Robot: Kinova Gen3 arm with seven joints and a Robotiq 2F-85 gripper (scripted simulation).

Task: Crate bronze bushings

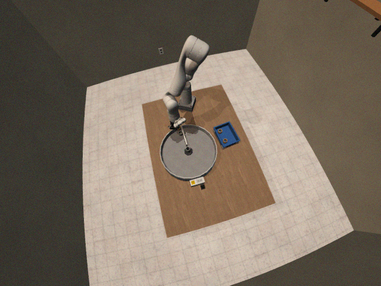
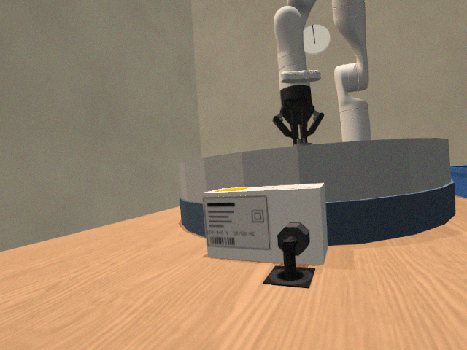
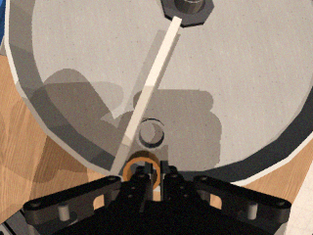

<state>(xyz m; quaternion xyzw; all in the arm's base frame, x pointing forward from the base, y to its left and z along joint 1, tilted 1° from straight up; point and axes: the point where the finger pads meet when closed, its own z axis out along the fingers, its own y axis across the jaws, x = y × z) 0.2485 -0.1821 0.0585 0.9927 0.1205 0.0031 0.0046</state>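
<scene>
My gripper is shut on the wall of a bronze bushing, one finger inside the ring and one outside. It is over the turning table, near the rim on the robot's side. In the exterior view the fingertips are just above the rim line. A steel bushing lies on the turning table close by. Two bronze bushings lie apart in the blue crate. The near rim hides the turning table's surface in the exterior view.
A pale bar reaches from the central hub towards the rim, right beside the gripper. A white box and a small black stand are at the rim opposite the robot base.
</scene>
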